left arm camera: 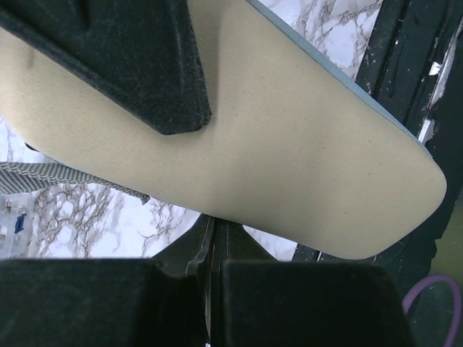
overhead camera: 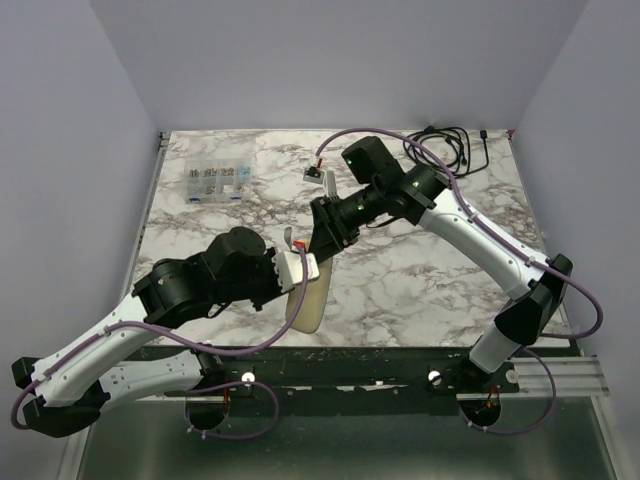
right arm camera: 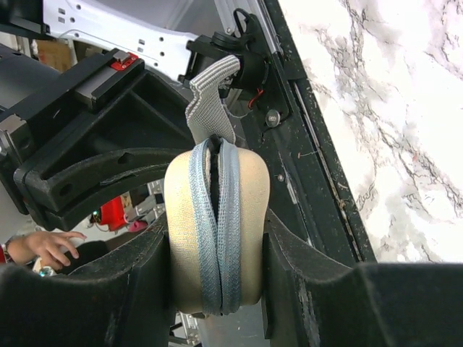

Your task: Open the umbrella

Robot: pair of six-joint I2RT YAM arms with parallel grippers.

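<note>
The umbrella (overhead camera: 311,306) is a cream-beige sleeved bundle with a grey-blue zipper, hanging tilted over the table top. My right gripper (overhead camera: 323,240) is shut on its upper end. In the right wrist view both fingers press the sides of the umbrella (right arm camera: 249,210), with the right gripper (right arm camera: 217,249) straddling the zipper. A grey webbing strap (right arm camera: 210,101) sticks up from that end. My left gripper (overhead camera: 304,267) is shut beside the sleeve's edge. In the left wrist view the left gripper (left arm camera: 210,249) sits just under the umbrella (left arm camera: 289,159), with a thin pale sliver in its seam that I cannot identify.
A small clear compartment box (overhead camera: 215,182) lies at the back left and a coiled black cable (overhead camera: 450,148) at the back right. A small pale item (overhead camera: 315,172) lies mid-back. The black front rail (overhead camera: 380,365) runs in front of the hanging sleeve. A person's hand (right arm camera: 43,246) shows beyond the table.
</note>
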